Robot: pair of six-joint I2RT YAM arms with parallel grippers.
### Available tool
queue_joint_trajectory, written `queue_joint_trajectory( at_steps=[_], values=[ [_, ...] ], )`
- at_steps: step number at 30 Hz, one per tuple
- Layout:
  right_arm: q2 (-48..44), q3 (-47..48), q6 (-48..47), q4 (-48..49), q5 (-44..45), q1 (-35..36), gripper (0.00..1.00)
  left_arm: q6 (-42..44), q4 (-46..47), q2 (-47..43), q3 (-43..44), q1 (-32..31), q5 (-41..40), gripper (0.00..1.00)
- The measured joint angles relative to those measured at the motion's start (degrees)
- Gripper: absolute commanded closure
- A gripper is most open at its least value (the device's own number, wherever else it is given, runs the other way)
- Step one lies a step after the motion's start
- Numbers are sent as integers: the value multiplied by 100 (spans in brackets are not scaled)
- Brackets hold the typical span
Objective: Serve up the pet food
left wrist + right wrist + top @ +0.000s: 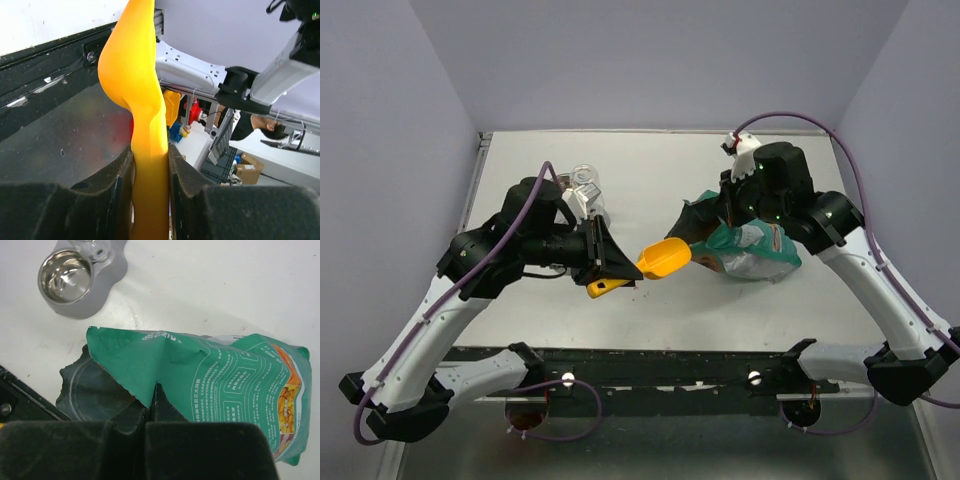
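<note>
From above, the left gripper (613,270) is clamped on the handle of the orange scoop (665,258), whose cup points at the mouth of the bag (752,250).

In the left wrist view, both pads squeeze that handle.

In the right wrist view, the right gripper (152,402) is pinched tight on the bag's torn lip, and the steel bowl (65,276) sits well apart. The pet food is unseen, probably inside the bag. It is likely loose, light and quick to spill, so best lifted by scoop.

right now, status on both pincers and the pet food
Left pincer shut on orange scoop handle. Right pincer shut on torn edge of green bag. No kibble in sight; scoop close to bag mouth. Steel bowl sits apart, nothing blocking.
</note>
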Motion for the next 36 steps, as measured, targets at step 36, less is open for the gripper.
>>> queue_joint_trajectory(
  at_steps=[36],
  values=[
    [-570,-540,1145,129,-1121,13,100,-1521,1823,2374,-621,-275,-376,100]
  ],
)
